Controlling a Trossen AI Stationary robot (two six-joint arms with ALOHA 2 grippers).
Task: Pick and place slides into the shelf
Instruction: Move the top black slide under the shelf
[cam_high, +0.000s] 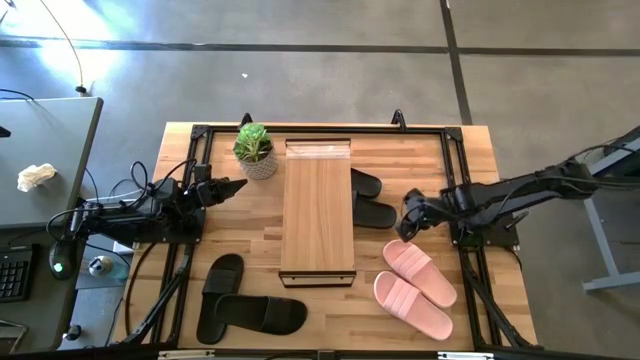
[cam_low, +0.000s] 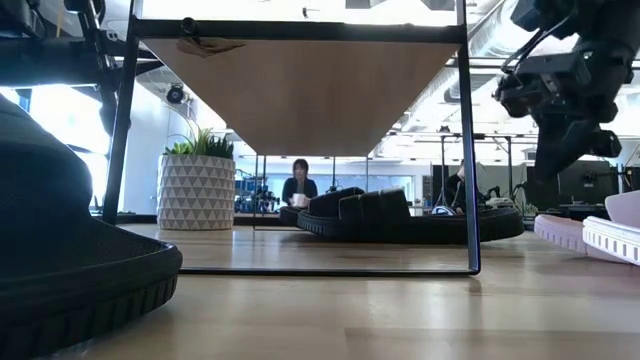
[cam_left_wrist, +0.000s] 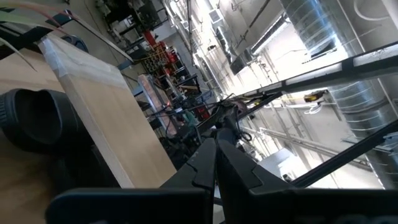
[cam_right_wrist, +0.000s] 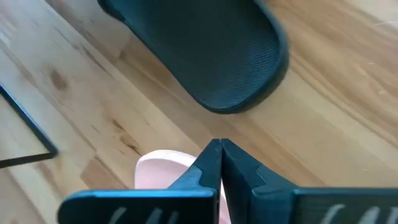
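Right gripper (cam_high: 407, 232) clenched on nothing, hanging over the table between the black slides by the shelf and the pink pair.

Its fingertips (cam_right_wrist: 219, 155) meet tip to tip above bare wood, with a black slide's (cam_right_wrist: 211, 50) rounded end just ahead and a pink slide (cam_right_wrist: 163, 167) partly under them. Left gripper (cam_high: 236, 186) is also clenched, empty, beside the plant (cam_high: 254, 150) at the shelf's (cam_high: 318, 205) left. Two black slides (cam_high: 368, 198) sit half under the shelf's right edge, on its lower level. Two pink slides (cam_high: 418, 285) lie on the table at front right, and two more black slides (cam_high: 240, 305) at front left, all off the shelf.
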